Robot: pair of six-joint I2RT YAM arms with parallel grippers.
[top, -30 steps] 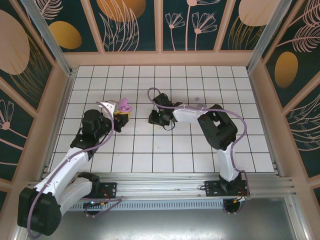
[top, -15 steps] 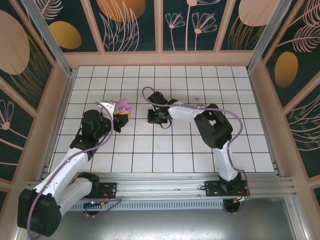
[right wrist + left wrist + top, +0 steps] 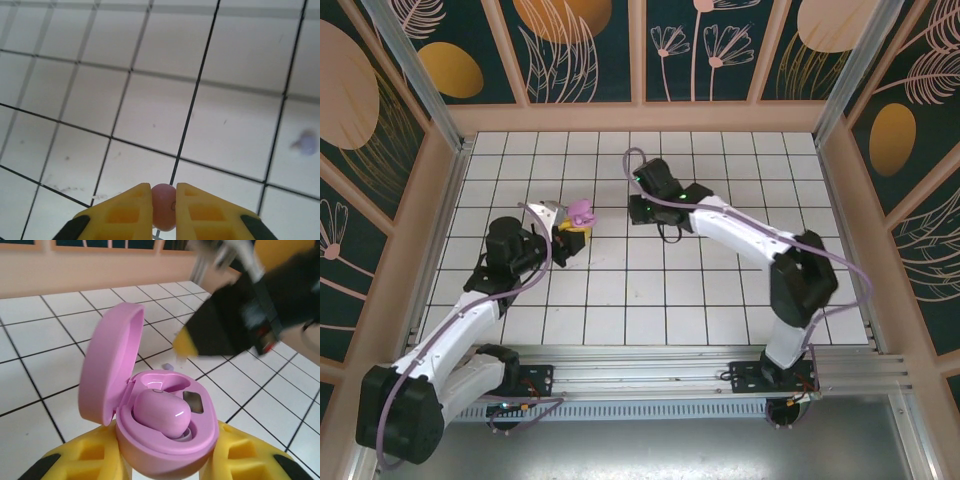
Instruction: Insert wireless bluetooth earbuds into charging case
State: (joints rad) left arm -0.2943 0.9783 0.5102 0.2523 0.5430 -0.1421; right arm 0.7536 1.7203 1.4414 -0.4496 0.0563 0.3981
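1. A small, rounded pink plastic earbud (image 3: 164, 206) sits pinched between the right arm's yellow fingers (image 3: 127, 212), caught at their very tips above the white tiled worktop (image 3: 150, 100). The grip covers little of it, so the smooth earbud may squirt out or twist as the arm travels.

2. A second glossy pink earbud (image 3: 157, 412) lies seated in the oval pink charging case (image 3: 150, 452), beside an empty socket (image 3: 193, 402). The pinched earbud belongs in that socket. If it arrives turned the wrong way, it would likely perch on the rim instead of dropping in.

3. The case's hinged lid (image 3: 107, 372) stands open and upright along one side. An approach from that side could knock it shut or push the case askew.

4. The left arm's yellow fingers (image 3: 87, 462) pinch the charging case from below. A hard downward press by the right arm may tip the case in that grip and jolt the seated earbud loose.

5. Seen from overhead, the two arms' tips are near each other, with bare tile between them. A misjudged closing move risks one arm striking the other.

6. A tiny lilac speck (image 3: 170, 366) lies on a tile just behind the case, and what it is cannot be told. An earbud dropped here could roll off across the tiles.
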